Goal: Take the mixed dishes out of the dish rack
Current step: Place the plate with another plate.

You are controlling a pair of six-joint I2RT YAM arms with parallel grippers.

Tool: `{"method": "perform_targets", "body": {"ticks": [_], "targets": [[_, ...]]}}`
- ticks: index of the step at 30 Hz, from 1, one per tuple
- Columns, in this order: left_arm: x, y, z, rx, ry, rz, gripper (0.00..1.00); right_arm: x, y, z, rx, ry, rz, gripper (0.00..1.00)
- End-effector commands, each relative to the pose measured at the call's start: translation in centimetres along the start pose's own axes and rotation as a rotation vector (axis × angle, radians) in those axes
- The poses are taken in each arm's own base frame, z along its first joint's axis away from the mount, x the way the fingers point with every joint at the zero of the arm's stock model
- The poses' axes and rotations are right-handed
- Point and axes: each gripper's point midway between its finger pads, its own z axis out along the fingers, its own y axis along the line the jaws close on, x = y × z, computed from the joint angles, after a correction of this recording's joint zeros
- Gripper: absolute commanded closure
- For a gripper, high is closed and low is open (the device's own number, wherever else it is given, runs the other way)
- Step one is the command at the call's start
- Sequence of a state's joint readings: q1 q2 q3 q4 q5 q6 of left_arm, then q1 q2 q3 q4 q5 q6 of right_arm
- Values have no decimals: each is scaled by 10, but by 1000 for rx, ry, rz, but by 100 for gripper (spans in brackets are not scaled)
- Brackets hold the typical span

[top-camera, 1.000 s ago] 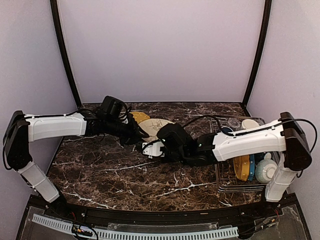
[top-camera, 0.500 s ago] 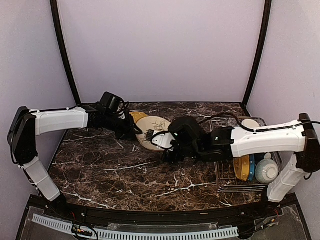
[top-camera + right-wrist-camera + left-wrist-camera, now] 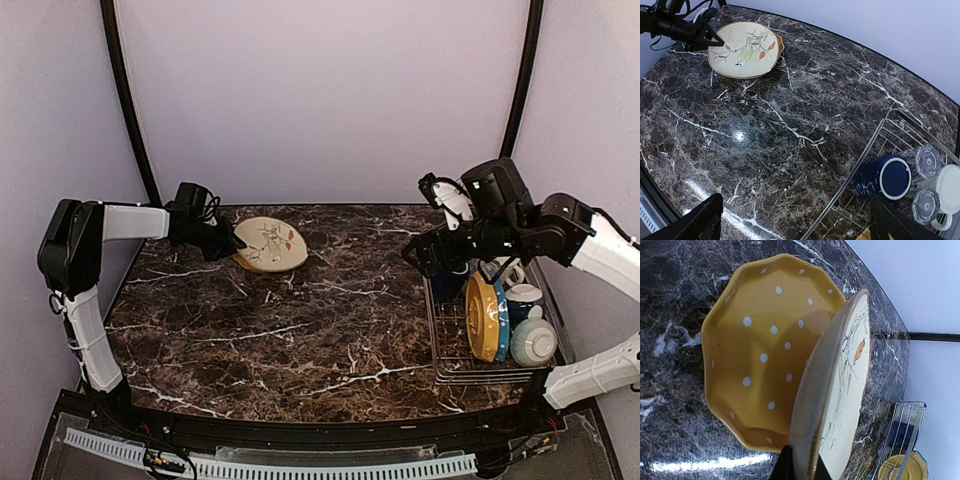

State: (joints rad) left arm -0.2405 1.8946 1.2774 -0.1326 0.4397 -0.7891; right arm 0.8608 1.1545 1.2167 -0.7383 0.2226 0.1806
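Unloading under way: the cream plate (image 3: 850,385), painted with a bird on a branch, is pinched by its rim between the closed fingers of the left tool (image 3: 801,471). It tilts over a yellow dotted plate (image 3: 760,355) that lies flat on the marble desk (image 3: 670,300) just beyond the tool's tips. Whether the cream plate's far edge touches the yellow one cannot be told.

Well apart, off to that tool's right, the right tool (image 3: 797,225) hangs in the air above the left side of the dish rack (image 3: 452,362), its fingers (image 3: 700,220) spread wide with nothing between them. Below it and to its right the rack holds a dark blue cup (image 3: 887,177), clear glass tumblers (image 3: 924,161) and a cream mug (image 3: 951,192). Back toward its own arm's base stand an upright yellow plate (image 3: 483,318), a blue plate (image 3: 503,318) touching it, and a pale bowl (image 3: 532,343).
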Motion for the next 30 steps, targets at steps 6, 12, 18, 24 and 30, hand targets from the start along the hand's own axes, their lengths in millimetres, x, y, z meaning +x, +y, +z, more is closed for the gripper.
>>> {"method": "perform_targets", "body": {"ticks": [6,12,18,24,30], "targets": [[-58,-33,-8,192,-107,31,99,38,-11,-52,-48,161,270,1],[-57,-20,8,175,-72,-2,98,50,-20,-66,-14,193,323,1],[-48,3,13,63,-39,6,73,67,-19,-77,-13,261,396,1],[-40,18,10,-30,-18,39,56,81,-15,-81,-18,328,473,5],[-31,20,1,-111,-20,107,38,91,-38,-80,131,319,543,21]]}}
